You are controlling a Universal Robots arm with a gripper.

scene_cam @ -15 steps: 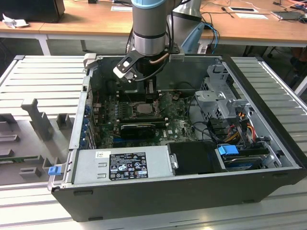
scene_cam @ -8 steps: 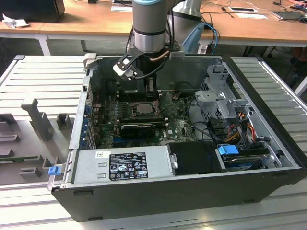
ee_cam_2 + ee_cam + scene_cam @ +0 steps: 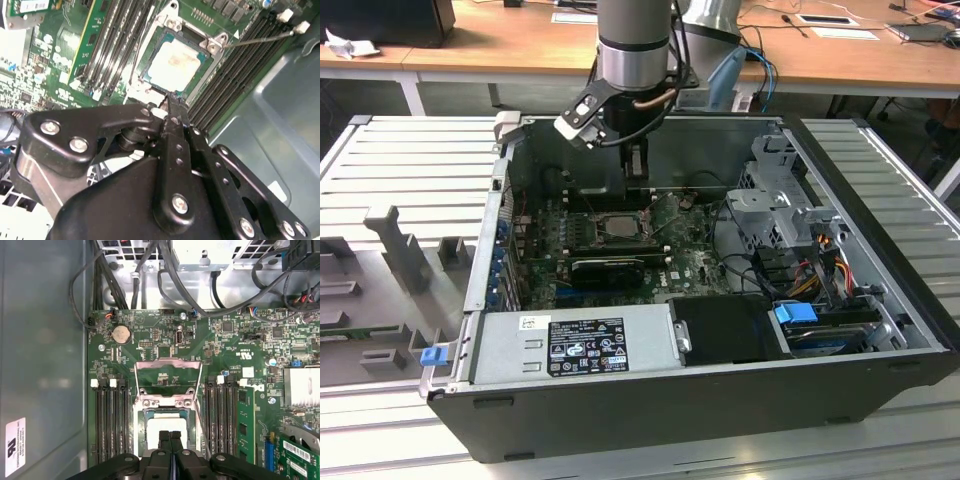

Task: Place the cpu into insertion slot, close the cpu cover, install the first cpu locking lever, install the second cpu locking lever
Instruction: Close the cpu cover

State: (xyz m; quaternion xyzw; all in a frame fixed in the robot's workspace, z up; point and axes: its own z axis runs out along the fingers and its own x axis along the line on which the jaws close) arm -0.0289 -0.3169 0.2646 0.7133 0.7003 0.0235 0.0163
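Jaws, black and pressed together, hang over the square silver cpu [image 3: 172, 67].

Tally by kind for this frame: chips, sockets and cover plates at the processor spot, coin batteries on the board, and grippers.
cpu chip: 1
socket: 1
cover plate, swung open: 1
coin battery: 1
gripper: 1
Total: 5

This looks like a lab. An open computer case [image 3: 720, 410] lies on a ribbed metal bench [image 3: 420, 160]. At twelve o'clock stand wooden desks [image 3: 500, 50] with cables.
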